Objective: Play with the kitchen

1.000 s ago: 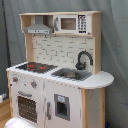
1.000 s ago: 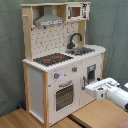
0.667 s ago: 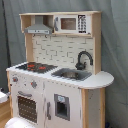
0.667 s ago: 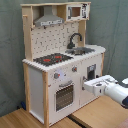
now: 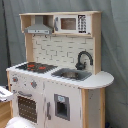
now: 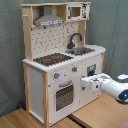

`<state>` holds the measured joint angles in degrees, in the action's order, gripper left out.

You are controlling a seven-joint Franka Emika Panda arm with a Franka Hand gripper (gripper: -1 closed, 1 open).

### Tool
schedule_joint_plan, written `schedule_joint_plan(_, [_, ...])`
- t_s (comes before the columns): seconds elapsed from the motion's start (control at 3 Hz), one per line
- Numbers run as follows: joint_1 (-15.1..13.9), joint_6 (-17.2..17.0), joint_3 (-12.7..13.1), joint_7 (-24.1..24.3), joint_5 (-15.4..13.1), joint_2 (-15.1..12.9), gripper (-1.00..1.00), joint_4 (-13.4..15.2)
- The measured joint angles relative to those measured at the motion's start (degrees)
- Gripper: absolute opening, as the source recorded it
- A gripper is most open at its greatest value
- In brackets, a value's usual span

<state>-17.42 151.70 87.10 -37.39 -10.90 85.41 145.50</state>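
Arm reaches in roughly level from the second exterior view's right, gripper (image 6: 85, 83) pointed at the front of the kitchen (image 6: 47, 75), just beside the oven door (image 6: 64, 96) and below the knobs (image 6: 57, 76). Contact with the front panel: cannot tell. Fingers: apart. Nothing visibly held. In the first exterior view only a white edge of the arm shows at the first exterior view's left, near the oven side. Kitchen stands upright against a grey curtain (image 5: 115, 45).
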Motion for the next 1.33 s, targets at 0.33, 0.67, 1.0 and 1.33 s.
schedule_joint_plan(0.33, [-2.91, 5.0, -0.16, 2.75, 0.0, 0.05, 1.0, 0.55])
schedule_joint_plan(0.67, [-5.83, 10.83, -0.14, 2.99, 0.0, 0.03, 1.0, 1.72])
schedule_joint_plan(1.0, [-7.47, 15.62, -0.54, 0.1, -0.01, 0.09, 1.0, 3.9])
schedule_joint_plan(1.33, [-7.94, 18.78, -2.03, -4.49, -0.01, 0.1, 1.0, 6.42])
